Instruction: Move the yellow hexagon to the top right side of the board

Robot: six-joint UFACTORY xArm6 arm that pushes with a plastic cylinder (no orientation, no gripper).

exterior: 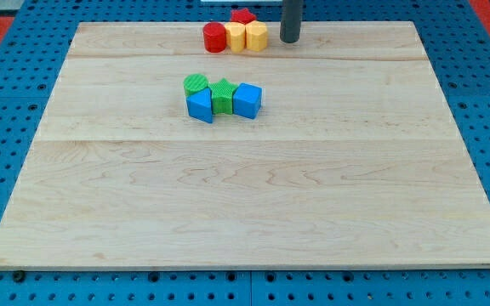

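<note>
From my station I see one wooden board (245, 195) lying on a blue pegboard table (7, 102). I count eight blocks in two clusters. Near the board's middle are four: a green round block (196, 82), a green star (222, 94), a blue cube (247, 99) and another blue block (200, 105). At the view's top edge sit two red blocks (215, 36) (243, 16), a yellow block (236, 36) and the yellow hexagon (256, 36), pale yellow and flat-topped. My tip (290, 39), a bare rod holding nothing, stands just right of the hexagon.
</note>
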